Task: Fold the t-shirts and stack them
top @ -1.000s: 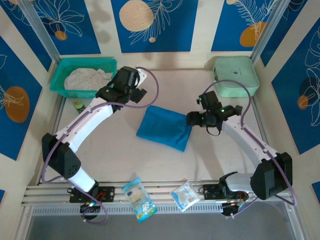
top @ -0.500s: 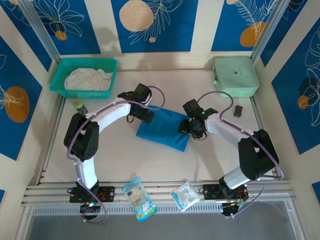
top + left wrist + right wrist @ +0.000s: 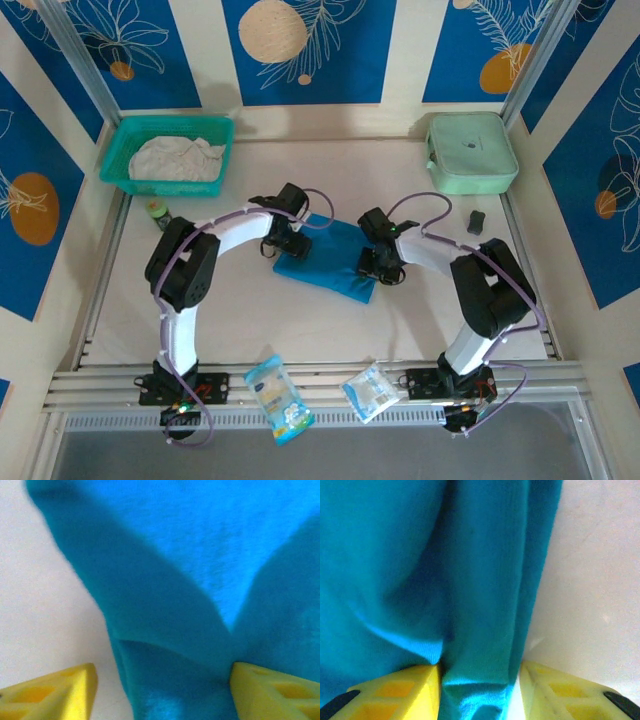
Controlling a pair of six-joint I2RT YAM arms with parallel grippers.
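A folded teal-blue t-shirt (image 3: pixel 330 255) lies at the middle of the table. My left gripper (image 3: pixel 283 245) is down at the shirt's left edge. In the left wrist view the left gripper (image 3: pixel 165 695) is open and straddles that edge: one yellow fingertip (image 3: pixel 55 695) rests on bare table, the other touches the cloth (image 3: pixel 200 555). My right gripper (image 3: pixel 376 266) is at the shirt's right end. In the right wrist view the right gripper (image 3: pixel 480 690) is closing on a raised ridge of the cloth (image 3: pixel 470 605) between its yellow fingers. An off-white t-shirt (image 3: pixel 178 158) lies crumpled in the basket.
The teal mesh basket (image 3: pixel 115 150) stands at the back left, a mint-green zip case (image 3: pixel 472 152) at the back right. A small black object (image 3: pixel 477 220) lies near the case, a small green bottle (image 3: pixel 157 212) by the basket. Two snack packets (image 3: pixel 277 395) (image 3: pixel 370 390) lie at the front edge.
Both arms have swung in from the sides and come down onto the teal-blue shirt's two ends. Both sets of jaws have narrowed, and the right one is now closing on cloth.
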